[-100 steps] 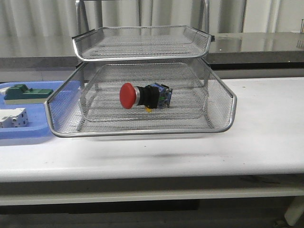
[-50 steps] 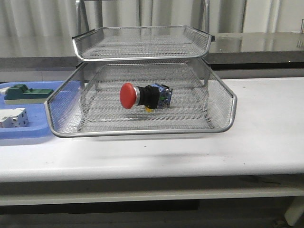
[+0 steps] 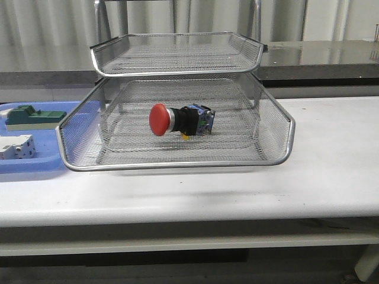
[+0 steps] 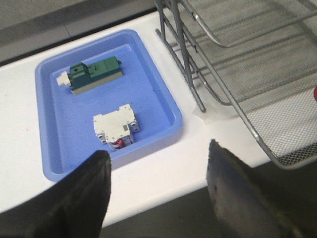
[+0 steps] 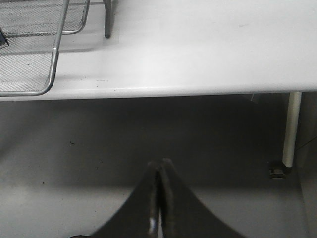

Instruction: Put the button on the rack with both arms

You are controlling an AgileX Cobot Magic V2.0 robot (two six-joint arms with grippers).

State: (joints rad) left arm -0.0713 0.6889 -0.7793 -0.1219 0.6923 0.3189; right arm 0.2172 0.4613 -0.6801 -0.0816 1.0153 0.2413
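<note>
The button (image 3: 177, 119), with its red mushroom cap, black body and bluish rear block, lies on its side in the lower tier of the silver wire-mesh rack (image 3: 278, 160). No arm shows in the front view. My left gripper (image 4: 158, 163) is open and empty, held off the table's front edge, near the blue tray and the rack's corner (image 4: 277, 153). A red sliver of the button's cap (image 4: 315, 94) shows at that view's edge. My right gripper (image 5: 160, 166) is shut and empty, out over the floor in front of the table. The rack's corner (image 5: 52, 69) shows there.
A blue plastic tray (image 3: 35, 168) sits left of the rack with a green block (image 3: 32, 115) and a white blocky component (image 3: 15, 147); the left wrist view shows the tray (image 4: 168, 99), green block (image 4: 94, 74) and white component (image 4: 115, 124). A table leg (image 5: 292, 129) stands at the right.
</note>
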